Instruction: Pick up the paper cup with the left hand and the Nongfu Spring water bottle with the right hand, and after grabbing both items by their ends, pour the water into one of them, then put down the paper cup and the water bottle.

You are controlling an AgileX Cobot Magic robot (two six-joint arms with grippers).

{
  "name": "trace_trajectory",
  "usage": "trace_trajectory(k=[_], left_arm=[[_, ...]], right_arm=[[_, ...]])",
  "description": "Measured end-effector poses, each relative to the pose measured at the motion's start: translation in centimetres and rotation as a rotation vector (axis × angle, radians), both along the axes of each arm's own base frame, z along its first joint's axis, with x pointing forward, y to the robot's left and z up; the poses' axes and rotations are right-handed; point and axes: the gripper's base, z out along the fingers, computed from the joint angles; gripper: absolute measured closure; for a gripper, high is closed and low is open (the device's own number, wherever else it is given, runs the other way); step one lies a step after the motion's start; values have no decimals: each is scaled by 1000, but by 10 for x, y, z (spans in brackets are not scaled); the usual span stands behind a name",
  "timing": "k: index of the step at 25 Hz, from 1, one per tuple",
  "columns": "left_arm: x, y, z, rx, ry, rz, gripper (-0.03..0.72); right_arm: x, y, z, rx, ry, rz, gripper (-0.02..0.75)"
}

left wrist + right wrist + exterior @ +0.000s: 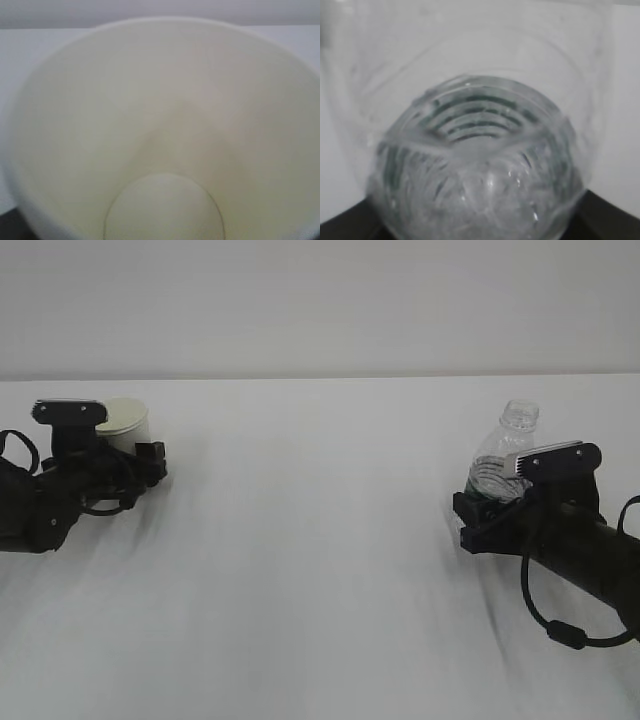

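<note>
Exterior view first: left hand low at the table's left edge, jaws set either side of the paper cup, still closing on its lower part; actual contact hidden behind the gripper body. Left wrist view filled by that cup's cream interior, seemingly dry, a black jaw corner at lower left. Right hand at the far right, wrapped around the lower half of the Nongfu Spring water bottle, uncapped neck leaning slightly right. Right wrist view crowded by the bottle, green label and water seen through ribbed plastic, black jaw corners below. Both objects well apart, on or barely off the table; cannot tell which.

Likely risks: thin cup wall buckling or slipping under a low grip; soft bottle squeezed, spilling through the open neck; a stream missing the cup if mouths poorly aligned when brought together.
</note>
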Motion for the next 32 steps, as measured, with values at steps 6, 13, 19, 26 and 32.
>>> trace_trajectory(k=[6, 13, 19, 26, 32], left_arm=[[5, -1, 2, -2, -16, -1, 97], [5, -1, 2, -2, -16, -1, 152], [5, -1, 2, 1, -10, -8, 200], [2, -8, 4, 31, -8, -106, 202], [-13, -9, 11, -1, 20, -126, 202]], right_arm=[[0, 0, 0, 0, 0, 2, 270], [0, 0, 0, -1, 1, 5, 270], [0, 1, 0, -2, 1, 7, 270], [0, 1, 0, -2, 1, 7, 270], [0, 1, 0, -2, 1, 7, 270]])
